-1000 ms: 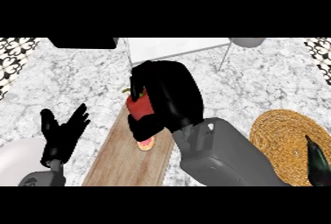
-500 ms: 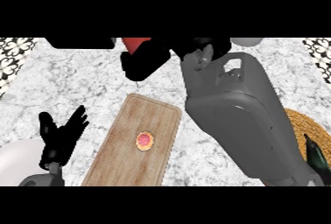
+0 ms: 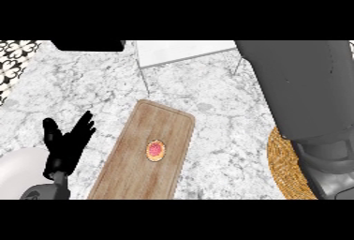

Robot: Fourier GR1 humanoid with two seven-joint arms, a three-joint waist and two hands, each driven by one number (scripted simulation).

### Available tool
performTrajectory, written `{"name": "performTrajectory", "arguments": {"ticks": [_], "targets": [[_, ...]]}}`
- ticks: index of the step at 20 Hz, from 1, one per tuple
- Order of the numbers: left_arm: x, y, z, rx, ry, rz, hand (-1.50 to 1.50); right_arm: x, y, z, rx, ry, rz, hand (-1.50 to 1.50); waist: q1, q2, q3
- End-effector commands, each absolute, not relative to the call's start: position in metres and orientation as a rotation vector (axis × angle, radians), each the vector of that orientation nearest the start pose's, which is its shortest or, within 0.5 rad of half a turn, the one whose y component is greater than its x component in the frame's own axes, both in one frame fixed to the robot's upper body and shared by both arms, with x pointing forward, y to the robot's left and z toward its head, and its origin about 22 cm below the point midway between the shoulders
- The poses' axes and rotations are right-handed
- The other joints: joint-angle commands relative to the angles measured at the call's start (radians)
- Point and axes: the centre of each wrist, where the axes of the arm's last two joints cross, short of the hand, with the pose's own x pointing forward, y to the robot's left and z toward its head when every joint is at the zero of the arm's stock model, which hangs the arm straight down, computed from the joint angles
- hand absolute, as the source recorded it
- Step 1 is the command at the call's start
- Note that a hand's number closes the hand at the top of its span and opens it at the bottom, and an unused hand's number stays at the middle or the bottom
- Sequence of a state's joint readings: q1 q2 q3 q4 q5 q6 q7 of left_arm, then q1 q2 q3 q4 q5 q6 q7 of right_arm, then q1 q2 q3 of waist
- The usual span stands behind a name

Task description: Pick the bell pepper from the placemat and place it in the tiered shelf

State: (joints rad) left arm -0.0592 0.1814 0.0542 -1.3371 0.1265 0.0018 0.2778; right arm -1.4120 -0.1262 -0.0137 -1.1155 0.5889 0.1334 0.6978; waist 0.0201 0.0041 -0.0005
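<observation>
The bell pepper shows nowhere in the head view. My right forearm rises from the lower right and runs out past the top edge, so the right hand is out of sight. The white tiered shelf stands at the back of the counter on thin legs, just left of that forearm. The woven round placemat lies at the right, partly under the arm, with nothing showing on it. At the lower left my left hand rests open, fingers up.
A long wooden board lies in the middle of the marble counter with a small red and orange piece on it. A black object sits at the back left. A patterned tile strip borders the far left.
The right arm lifted the red pepper off the board area and carried it far toward the shelf; hand and pepper have now passed out of the top edge. The left hand stayed still.
</observation>
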Motion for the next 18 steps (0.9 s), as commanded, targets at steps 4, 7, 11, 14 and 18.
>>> {"name": "performTrajectory", "arguments": {"ticks": [4, 7, 11, 14, 18], "targets": [[0.252, 0.283, -0.021, 0.078, -1.120, 0.029, 0.00, 0.415, -0.072, 0.378, -0.677, -1.709, 0.734, 1.50, 0.010, 0.002, 0.000], [0.262, 0.280, -0.038, 0.057, -1.123, 0.016, 0.00, 0.432, -0.081, 0.368, -0.661, -1.700, 0.773, 1.50, 0.012, 0.010, -0.002], [0.252, 0.290, -0.022, 0.061, -1.126, -0.003, 0.00, 0.449, -0.082, 0.332, -0.708, -1.699, 0.838, 1.50, 0.023, 0.008, -0.001], [0.266, 0.277, -0.013, 0.081, -1.127, -0.010, 0.00, 0.451, -0.066, 0.336, -0.711, -1.697, 0.821, 1.50, 0.029, 0.012, -0.001], [0.260, 0.279, -0.019, 0.048, -1.132, -0.008, 0.00, 0.459, -0.077, 0.333, -0.740, -1.699, 0.783, 1.50, 0.035, 0.013, -0.001]]}}
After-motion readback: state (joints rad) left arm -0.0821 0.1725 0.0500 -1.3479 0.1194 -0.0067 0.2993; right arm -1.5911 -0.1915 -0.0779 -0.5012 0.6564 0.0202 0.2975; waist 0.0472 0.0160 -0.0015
